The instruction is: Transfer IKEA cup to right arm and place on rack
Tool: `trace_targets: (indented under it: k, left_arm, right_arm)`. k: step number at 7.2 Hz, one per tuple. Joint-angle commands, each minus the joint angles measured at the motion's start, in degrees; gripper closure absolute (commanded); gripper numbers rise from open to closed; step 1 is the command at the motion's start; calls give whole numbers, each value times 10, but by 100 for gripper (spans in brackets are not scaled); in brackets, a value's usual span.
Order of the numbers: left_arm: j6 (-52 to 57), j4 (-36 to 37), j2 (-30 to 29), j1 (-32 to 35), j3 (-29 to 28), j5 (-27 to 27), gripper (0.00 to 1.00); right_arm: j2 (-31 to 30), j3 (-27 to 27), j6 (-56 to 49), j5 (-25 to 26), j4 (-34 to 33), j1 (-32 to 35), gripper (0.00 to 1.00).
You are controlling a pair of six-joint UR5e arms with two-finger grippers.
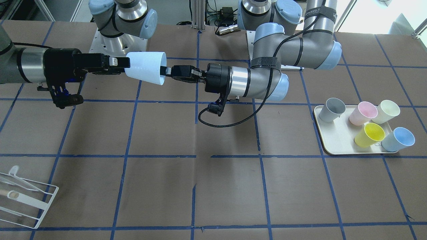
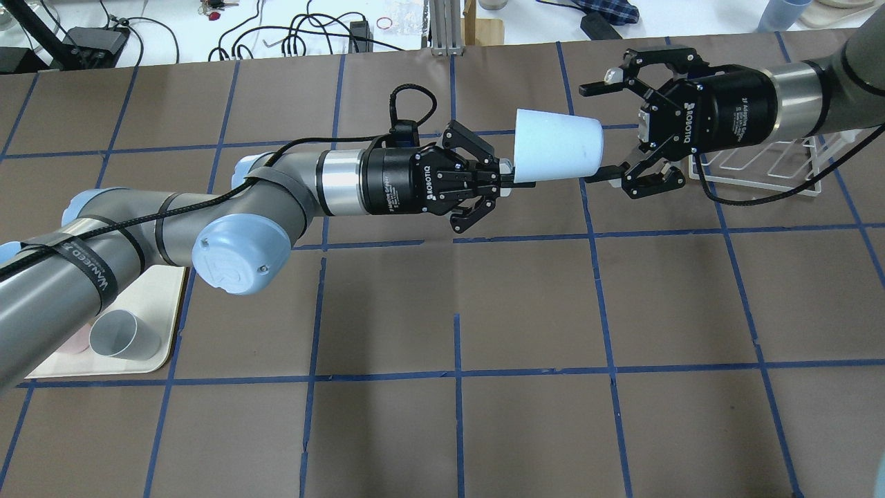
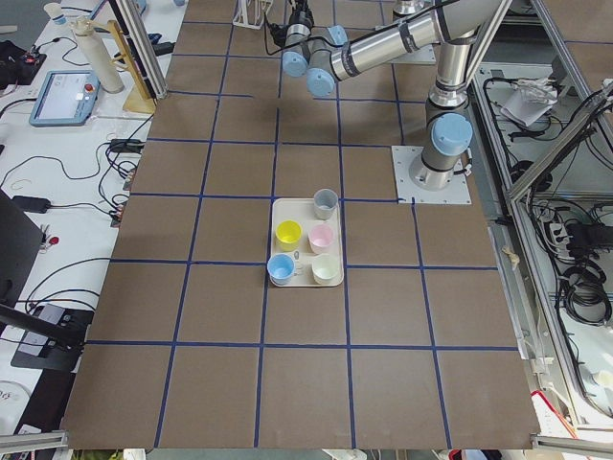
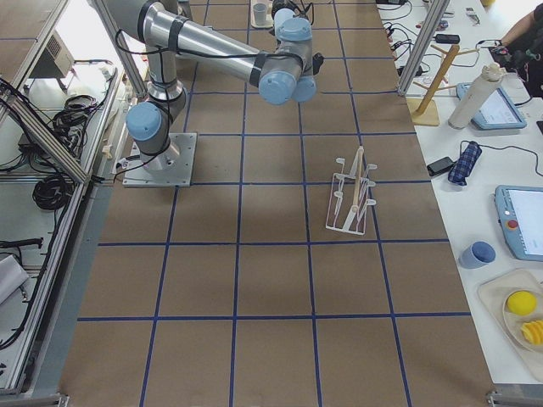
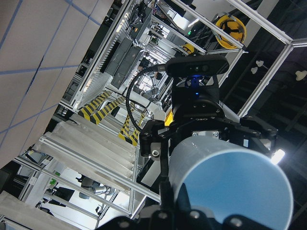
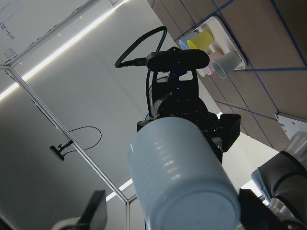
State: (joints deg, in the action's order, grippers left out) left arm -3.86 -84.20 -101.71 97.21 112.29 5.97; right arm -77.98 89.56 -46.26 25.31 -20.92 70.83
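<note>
The IKEA cup (image 2: 556,146), pale light blue, hangs sideways in the air between both arms; it also shows in the front view (image 1: 146,67). My left gripper (image 2: 513,181) is shut on the cup's rim, one finger inside the mouth, as the front view shows (image 1: 165,70). My right gripper (image 2: 591,133) is open, its fingers (image 2: 608,176) straddling the cup's base end without closing on it. The right wrist view shows the cup's base (image 6: 201,211) between the spread fingers (image 6: 93,213). The white wire rack (image 2: 760,166) stands on the table in front of the right gripper.
A cream tray (image 1: 337,140) on the left arm's side holds a grey cup (image 1: 332,110), a pink cup (image 1: 362,113), a cream cup (image 1: 387,111), a yellow cup (image 1: 370,135) and a second light-blue cup (image 1: 398,139). The brown table has blue tape lines.
</note>
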Motion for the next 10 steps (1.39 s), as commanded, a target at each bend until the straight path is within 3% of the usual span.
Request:
trace_targets:
  k: [1,4,5,6,10]
  left_arm:
    - [0,1,-1,0,-1,0,100]
    - [0,4,-1,0,-1,0,100]
    - [0,4,-1,0,-1,0,100]
    - [0,4,-1,0,-1,0,100]
    - [0,4,-1,0,-1,0,100]
  right_arm:
    - [3,1,-1,0,-3,0,5]
    - [10,1,-1,0,-2,0,5]
    - [9,0,-1,0,-1,0,8]
    - [8,0,0,-1,-2,0,19]
    - [12,-1,0,-5,-5,0,38]
